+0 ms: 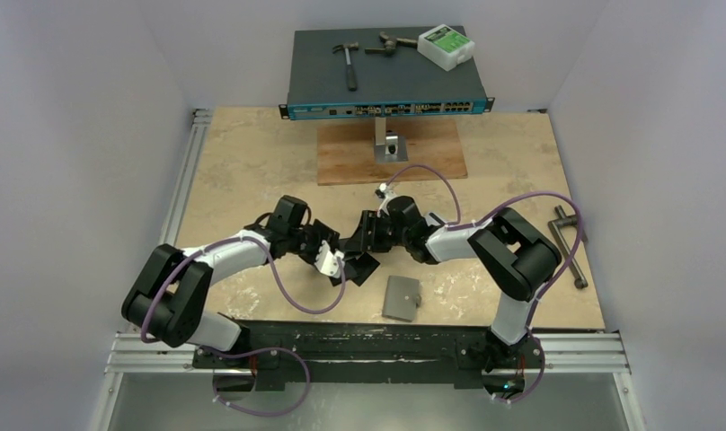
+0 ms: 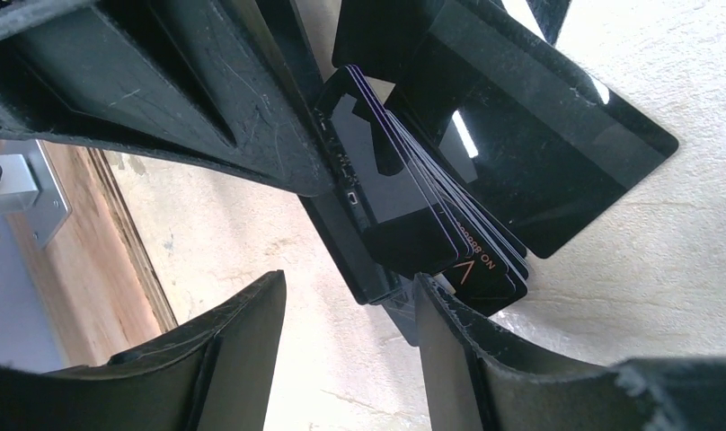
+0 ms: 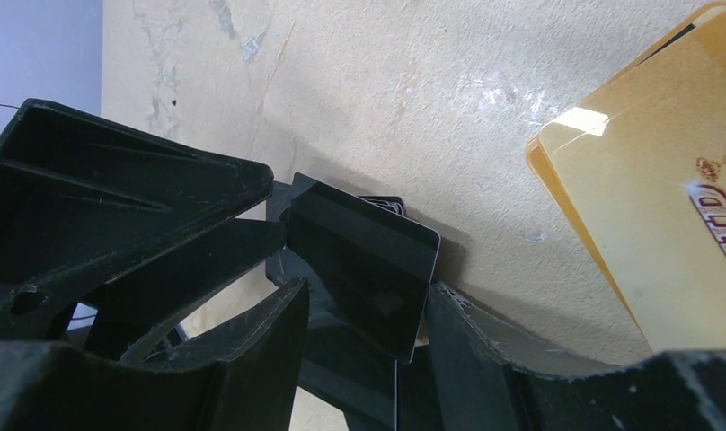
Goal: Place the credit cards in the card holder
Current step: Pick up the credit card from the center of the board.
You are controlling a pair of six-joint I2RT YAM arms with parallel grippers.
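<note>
The grey card holder (image 1: 401, 298) lies flat and alone near the table's front edge. Both grippers meet above mid-table. Orange-yellow credit cards (image 3: 656, 215) show at the right in the close view from my right gripper (image 3: 367, 285). Its jaws stand on either side of a black folding case (image 2: 341, 206) with dark cards (image 2: 449, 242) fanned out of it. A glossy dark card (image 3: 364, 260) fills most of that gap, so I cannot tell if the jaws clamp it. My left gripper (image 2: 349, 277) is open, with the end of the black case between its jaws. Its right fingertip (image 2: 431, 296) touches the fan's lowest corner.
A network switch (image 1: 386, 76) on a stand at the back carries a hammer (image 1: 349, 63) and a white box (image 1: 447, 45). The stand rests on a wooden board (image 1: 391, 153). A metal tool (image 1: 571, 247) lies at the table's right edge.
</note>
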